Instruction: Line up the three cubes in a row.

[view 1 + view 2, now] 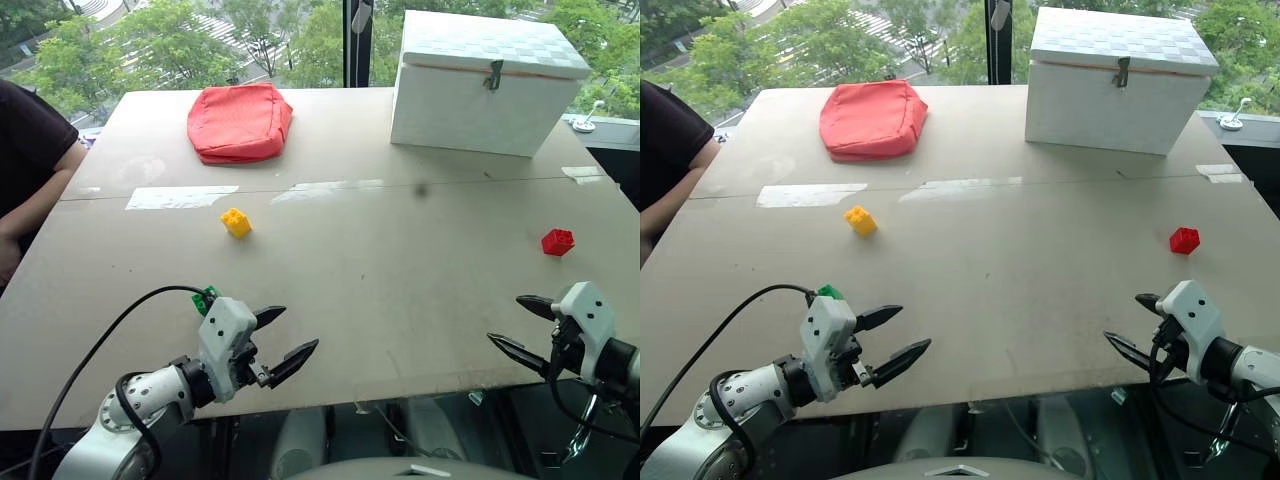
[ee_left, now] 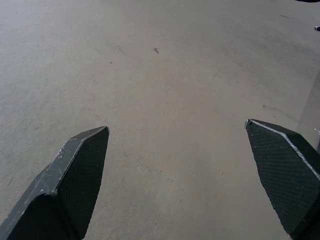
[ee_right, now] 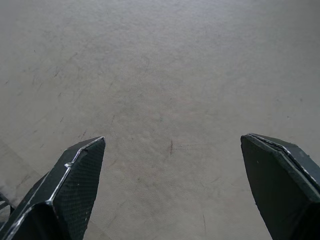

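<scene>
Around the yellow cube [image 1: 236,222] the desk [image 1: 400,290] lies bare on every side, wide enough for open jaws. Beyond it sits a red pouch [image 1: 239,121]; far to its right a white box [image 1: 487,82] blocks the back edge. A person's arm [image 1: 30,175] crowds the left rim.

3 cubes [image 1: 236,222], 1 box [image 1: 480,85], 1 pouch [image 1: 238,122]

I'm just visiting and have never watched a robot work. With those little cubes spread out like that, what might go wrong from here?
The green cube sits half hidden behind the left gripper, so that arm could nudge it away before grasping.

The red cube lies near the table's right edge; a clumsy push might knock it off.

The yellow cube is small next to the open jaws and may slip or twist when pinched.
</scene>
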`<state>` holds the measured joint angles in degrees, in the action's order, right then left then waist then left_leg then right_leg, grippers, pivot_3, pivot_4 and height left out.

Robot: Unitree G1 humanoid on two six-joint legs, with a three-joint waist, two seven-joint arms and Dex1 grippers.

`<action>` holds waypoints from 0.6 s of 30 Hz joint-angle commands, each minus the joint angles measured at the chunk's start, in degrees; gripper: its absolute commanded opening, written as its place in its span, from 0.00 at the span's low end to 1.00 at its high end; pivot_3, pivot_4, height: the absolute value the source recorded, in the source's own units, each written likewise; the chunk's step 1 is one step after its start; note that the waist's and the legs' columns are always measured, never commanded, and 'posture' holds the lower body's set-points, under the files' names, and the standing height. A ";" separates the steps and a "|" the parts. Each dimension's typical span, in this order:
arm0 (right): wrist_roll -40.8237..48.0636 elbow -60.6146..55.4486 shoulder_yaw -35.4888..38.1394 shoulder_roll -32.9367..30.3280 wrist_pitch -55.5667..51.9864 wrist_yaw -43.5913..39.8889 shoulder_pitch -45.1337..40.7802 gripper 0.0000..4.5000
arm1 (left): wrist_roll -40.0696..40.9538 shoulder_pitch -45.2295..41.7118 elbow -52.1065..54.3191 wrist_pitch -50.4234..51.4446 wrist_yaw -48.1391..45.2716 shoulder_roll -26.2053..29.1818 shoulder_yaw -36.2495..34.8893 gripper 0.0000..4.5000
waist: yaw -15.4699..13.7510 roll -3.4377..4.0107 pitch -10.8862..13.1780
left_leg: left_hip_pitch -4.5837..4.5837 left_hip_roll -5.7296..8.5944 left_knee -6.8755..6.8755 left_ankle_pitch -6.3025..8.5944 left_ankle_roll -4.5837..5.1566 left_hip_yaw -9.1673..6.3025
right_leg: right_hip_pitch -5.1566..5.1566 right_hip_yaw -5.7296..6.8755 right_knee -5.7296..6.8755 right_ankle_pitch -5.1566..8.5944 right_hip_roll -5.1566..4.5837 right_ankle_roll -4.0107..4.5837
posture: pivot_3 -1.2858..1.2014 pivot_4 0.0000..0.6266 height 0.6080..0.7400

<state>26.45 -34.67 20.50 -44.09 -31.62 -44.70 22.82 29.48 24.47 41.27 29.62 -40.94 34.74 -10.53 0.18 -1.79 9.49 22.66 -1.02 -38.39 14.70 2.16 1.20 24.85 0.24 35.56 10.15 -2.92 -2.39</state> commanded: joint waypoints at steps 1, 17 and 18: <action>-0.87 -0.77 -0.01 1.12 0.37 2.62 -2.07 0.99 | 1.92 -2.74 0.24 -0.81 -0.13 -0.57 0.57 0.99 | 0.00 0.00 0.00 | 0.00 0.00 0.00 0.00 0.00 0.00 | 0.00 0.00 0.00 0.00 0.00 0.00 | 0.52 0.24 1.00; -3.82 10.96 -0.68 -0.78 -42.09 28.81 -42.59 0.99 | 9.90 -38.04 -6.31 5.06 -6.33 -0.74 11.77 0.99 | -0.94 0.01 0.03 | 0.15 0.39 0.00 0.01 0.09 0.01 | 0.04 -0.08 -0.01 -0.10 0.04 0.16 | 0.52 0.24 1.00; -3.89 12.28 -0.66 -1.23 -43.36 28.95 -44.40 0.99 | 9.79 -39.32 -6.58 4.90 -6.70 -0.95 12.55 0.99 | -0.96 0.04 0.05 | 0.19 0.41 0.00 0.02 0.10 0.04 | 0.06 -0.09 -0.02 -0.13 0.04 0.20 | 0.52 0.24 1.00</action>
<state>23.33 -23.09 17.29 -43.83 -72.63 -16.75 -19.77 38.43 -13.56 34.13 34.96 -46.46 34.03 1.12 -0.79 -1.76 9.55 22.90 -0.56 -38.39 14.71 2.27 1.26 24.93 0.14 35.52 10.03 -2.87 -2.19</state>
